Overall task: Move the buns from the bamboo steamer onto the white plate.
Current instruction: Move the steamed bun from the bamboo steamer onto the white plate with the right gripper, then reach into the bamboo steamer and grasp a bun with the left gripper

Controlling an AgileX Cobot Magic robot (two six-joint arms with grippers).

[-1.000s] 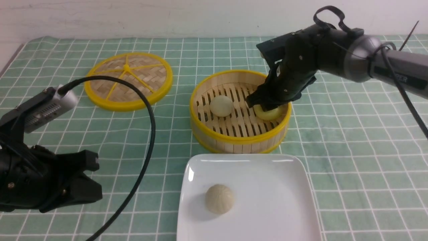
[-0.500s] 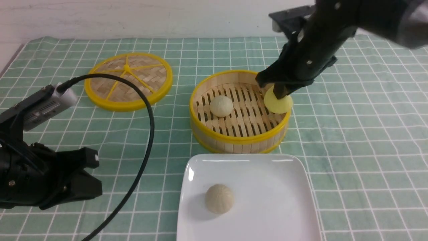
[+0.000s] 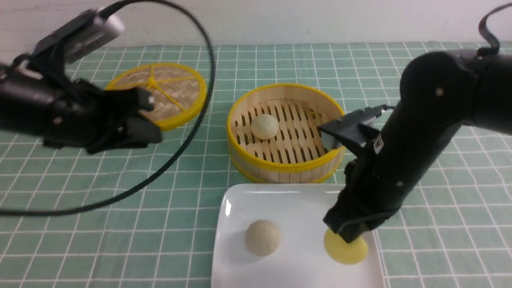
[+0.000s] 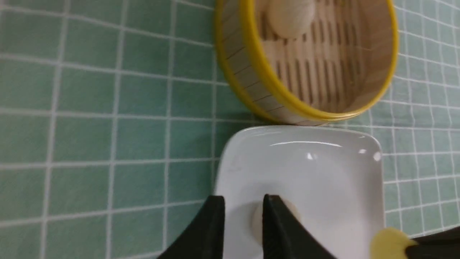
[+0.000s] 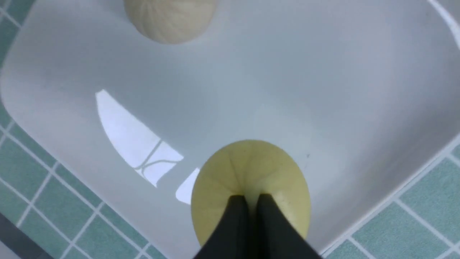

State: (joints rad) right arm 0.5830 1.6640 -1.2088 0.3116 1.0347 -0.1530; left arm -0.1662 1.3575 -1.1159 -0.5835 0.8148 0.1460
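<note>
Drop-off was basically lined up

Right tool [image 3: 347,237] was pinched nearly shut on the yellow pleated toy bun [image 3: 346,250], which hung straight below it over the glossy white square plate [image 3: 296,200] at the desk's near edge. The cream-white pleated bun [image 3: 264,126] sat in the round bamboo steamer [image 3: 280,170], nearer the left tool [image 3: 148,118], which was empty with its jaws apart.

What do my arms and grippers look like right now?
Both arms are matte black. The left arm carries a silver camera box with a looping black cable. The right arm bears a small white sticker. Fingers are black, tapered wedges.
</note>
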